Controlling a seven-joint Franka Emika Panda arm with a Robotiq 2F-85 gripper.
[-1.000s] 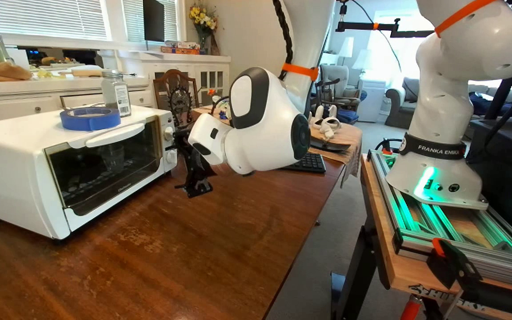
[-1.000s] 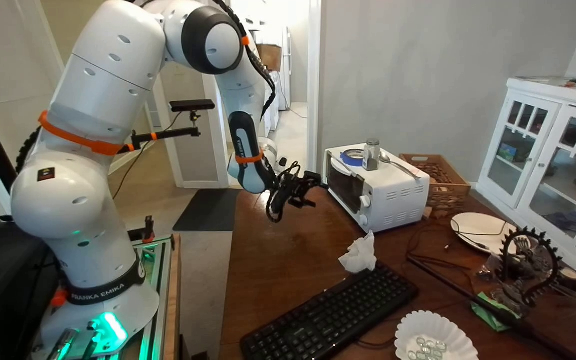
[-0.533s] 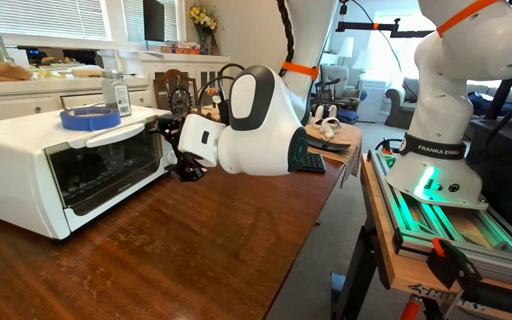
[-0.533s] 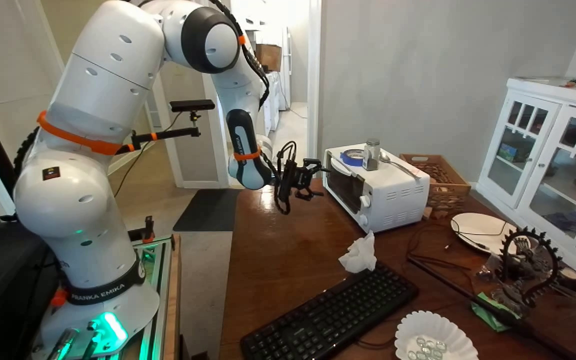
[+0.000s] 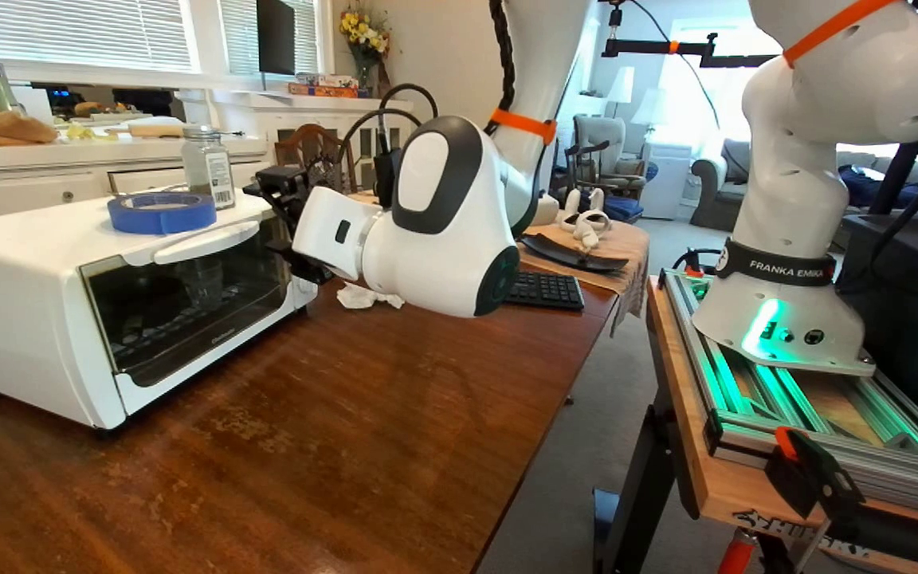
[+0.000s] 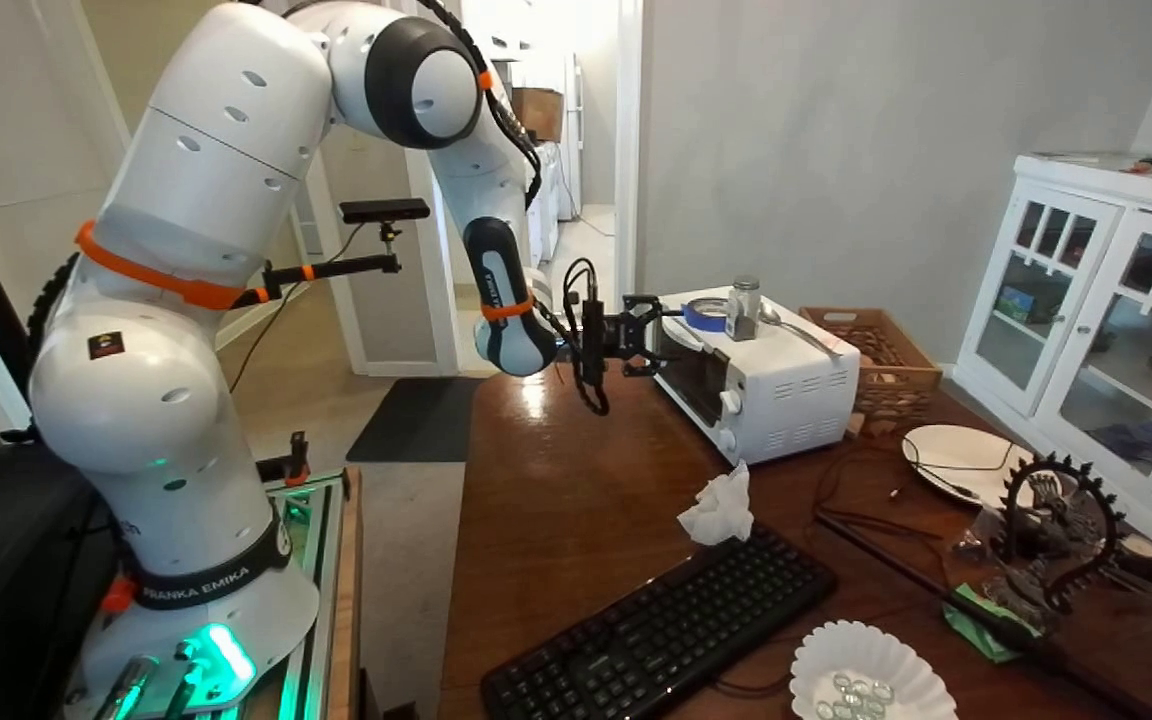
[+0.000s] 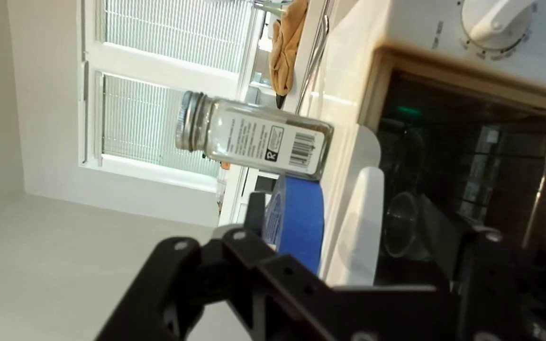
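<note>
My pincer (image 6: 674, 337): jaws apart, nothing gripped | toaster-oven door handle (image 7: 360, 222): just ahead of me, long axis horiz., x-wise to jaw spread

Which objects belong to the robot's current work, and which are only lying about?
Probably in the work: black two-fingered tool, jaws open; boxy white toaster oven; its curved white door handle.

Apparently lying about: round blue tape roll; square clear glass jar; crumpled white tissue; long black keyboard.

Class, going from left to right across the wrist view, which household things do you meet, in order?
Window blinds → lidded glass jar → white oven-door handle → oven dial.
</note>
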